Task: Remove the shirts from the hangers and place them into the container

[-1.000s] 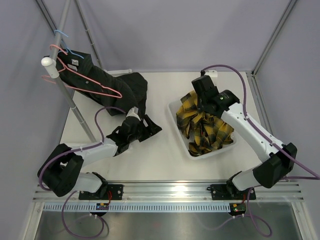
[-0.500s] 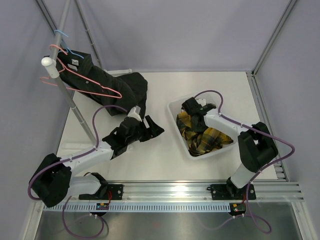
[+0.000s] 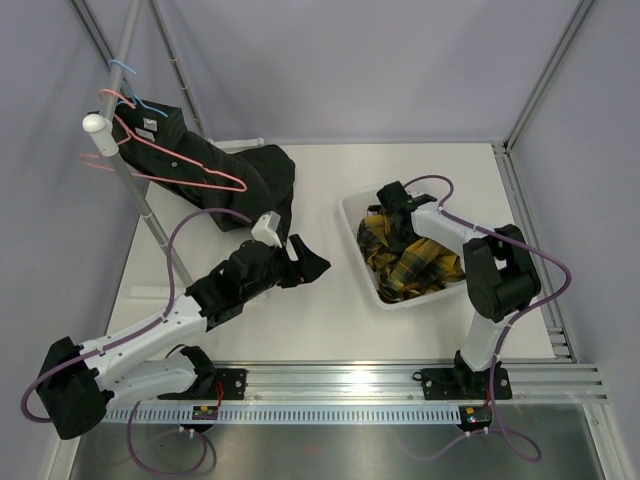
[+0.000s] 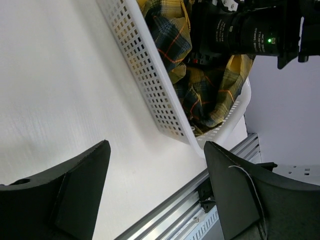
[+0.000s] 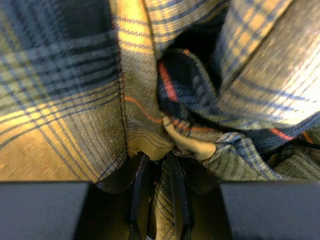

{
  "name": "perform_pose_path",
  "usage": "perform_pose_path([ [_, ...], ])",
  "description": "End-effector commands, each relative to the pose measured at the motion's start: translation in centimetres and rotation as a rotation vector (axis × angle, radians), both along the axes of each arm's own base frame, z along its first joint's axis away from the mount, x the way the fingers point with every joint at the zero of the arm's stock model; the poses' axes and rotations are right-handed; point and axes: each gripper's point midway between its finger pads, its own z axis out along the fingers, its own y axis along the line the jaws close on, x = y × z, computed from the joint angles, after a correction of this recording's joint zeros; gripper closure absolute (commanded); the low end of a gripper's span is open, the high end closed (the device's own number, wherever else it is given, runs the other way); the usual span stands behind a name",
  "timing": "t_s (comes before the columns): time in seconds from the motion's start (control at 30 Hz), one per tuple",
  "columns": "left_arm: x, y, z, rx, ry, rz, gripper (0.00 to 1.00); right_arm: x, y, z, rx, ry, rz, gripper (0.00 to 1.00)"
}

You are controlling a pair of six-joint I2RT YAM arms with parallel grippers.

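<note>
Black cloth shirt (image 3: 215, 170), limp and light, draped with the pink hanger (image 3: 190, 185) at the rail (image 3: 150, 215): pinch its collar with your left gripper (image 3: 305, 262), gaping and empty; whether your right gripper (image 3: 395, 225), buried in the plaid shirt (image 3: 425, 265) in the basket (image 3: 352, 215), grips anything cannot be told.

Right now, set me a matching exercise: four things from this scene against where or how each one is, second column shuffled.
1. plaid shirt
2. black shirt
3. light blue hanger
4. left gripper

A. open above the table
B. hooked high on the rail
C. inside the white basket
D. outside the basket, trailing from the rail onto the table

Pairs: 1-C, 2-D, 3-B, 4-A
</note>
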Motion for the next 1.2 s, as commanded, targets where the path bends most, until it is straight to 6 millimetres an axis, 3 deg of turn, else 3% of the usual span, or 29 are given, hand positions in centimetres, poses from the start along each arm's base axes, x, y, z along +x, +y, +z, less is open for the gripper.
perform_pose_path([
  [0.0,0.2,0.7,2.0,0.006,-0.052,0.030,0.20,0.7,-2.3,-1.4,-0.001,0.030,-0.085,0.71],
  [0.3,-0.1,0.8,2.3,0.005,-0.056,0.025,0.19,1.1,-6.8,0.1,0.011,-0.019,-0.209,0.72],
  [0.5,-0.2,0.7,2.7,0.009,-0.063,0.017,0.18,1.3,-11.4,0.0,0.018,-0.001,-0.282,0.72],
  [0.6,-0.4,0.9,2.4,0.018,-0.059,0.017,0.18,1.7,-12.7,-0.3,0.016,0.012,-0.286,0.72],
  [0.73,-0.4,0.8,2.3,0.017,-0.058,0.008,0.18,1.9,-13.1,-0.8,0.005,0.040,-0.267,0.72],
  [0.83,-0.6,0.7,2.7,0.018,-0.068,-0.004,0.18,2.1,-12.9,0.0,0.022,-0.009,-0.261,0.69],
  [0.9,-0.6,0.6,2.9,0.023,-0.075,-0.010,0.18,2.7,-12.5,2.2,0.049,-0.094,-0.232,0.60],
  [0.93,-0.6,0.6,3.1,0.024,-0.080,-0.013,0.18,2.4,-12.4,2.8,0.052,-0.111,-0.224,0.50],
  [1.0,-0.8,0.3,3.3,0.030,-0.086,-0.026,0.18,2.3,-12.3,6.0,0.049,-0.196,-0.203,0.37],
  [1.03,-0.9,0.3,3.2,0.038,-0.083,-0.029,0.17,2.2,-12.4,8.3,0.050,-0.258,-0.199,0.20],
  [1.1,-1.2,0.0,3.3,0.045,-0.086,-0.041,0.17,1.4,-12.5,10.4,0.043,-0.282,-0.182,0.04],
  [1.13,-1.3,0.0,3.2,0.047,-0.087,-0.043,0.16,1.3,-12.6,13.0,0.045,-0.341,-0.181,0.01],
  [1.17,-1.5,-0.2,3.2,0.049,-0.089,-0.050,0.15,0.3,-12.5,13.8,0.037,-0.328,-0.166,0.01],
])
